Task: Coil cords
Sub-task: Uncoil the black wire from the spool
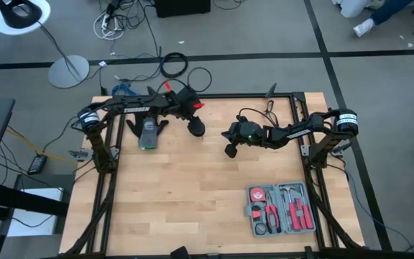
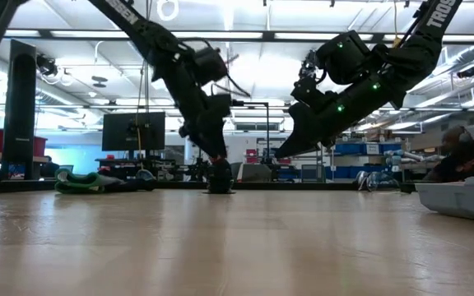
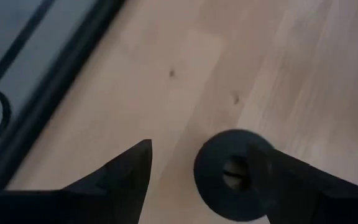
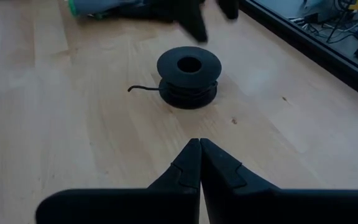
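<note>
The cord is wound on a small black round spool (image 4: 188, 78) that stands flat on the wooden table (image 1: 192, 194), toward its far side. The cord's short free end (image 4: 135, 88) lies on the wood beside the spool. My left gripper (image 3: 210, 180) is open and slants down over the spool (image 3: 225, 177), which shows between its fingers, close to one of them. My right gripper (image 4: 200, 163) is shut on nothing and hangs a little above the table, nearer the right edge, pointing at the spool. In the high view the spool (image 1: 196, 127) lies between the two grippers. My left gripper stands open over the spool, slanting down from the table's far left. One finger (image 3: 291, 186) covers the rim of the spool's top disc (image 3: 253, 146) in the left wrist view. Whether that finger touches the rim, I cannot tell.
A grey and green glove (image 1: 147, 133) lies at the far left, close to the left arm. An open grey tool case (image 1: 281, 208) with red-handled tools sits near the front right corner. The middle and near part of the table is bare wood.
</note>
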